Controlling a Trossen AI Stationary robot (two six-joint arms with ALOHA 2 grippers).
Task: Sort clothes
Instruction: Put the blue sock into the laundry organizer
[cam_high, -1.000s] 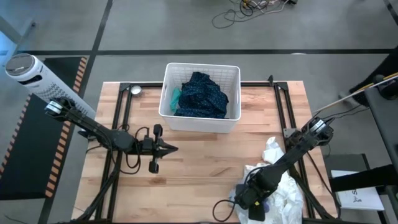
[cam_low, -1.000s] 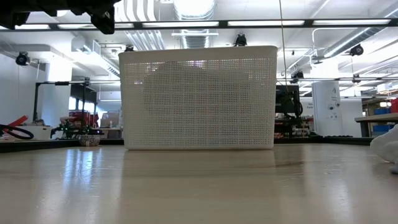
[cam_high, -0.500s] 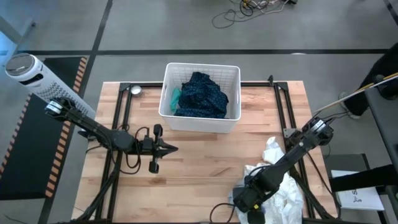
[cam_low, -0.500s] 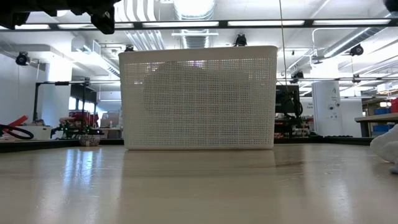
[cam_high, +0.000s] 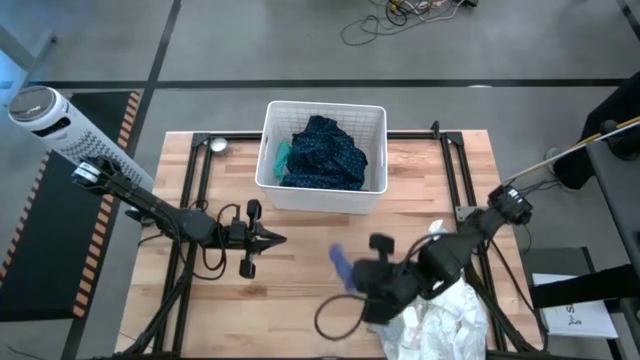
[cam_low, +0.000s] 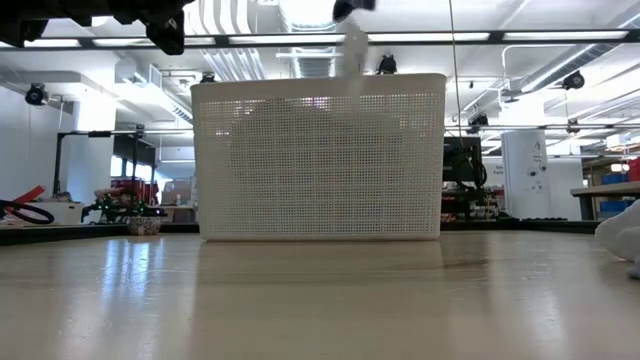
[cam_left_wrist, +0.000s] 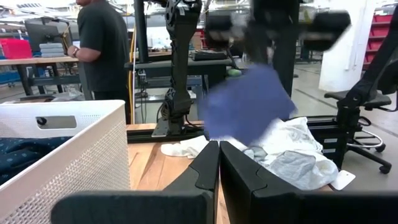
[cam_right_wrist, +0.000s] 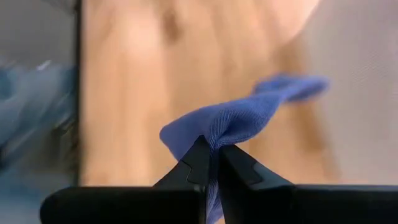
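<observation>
Right gripper (cam_right_wrist: 210, 163) is clamped tight on a small purple-blue fabric garment (cam_high: 340, 268), lower middle of the high view, hanging lengthwise up-down. Left gripper (cam_left_wrist: 219, 163) is closed, holding nothing, at centre left.

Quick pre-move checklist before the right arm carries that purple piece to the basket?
1. Right gripper shut on purple garment: ok.
2. Garment lifted off the white pile: ok.
3. Left gripper shut, parked mid-table, outside the direct line to the basket: ok.
4. Basket has room beside the dark blue patterned garment: ok.
5. Fabric trailing or snagged below: cannot tell.
</observation>
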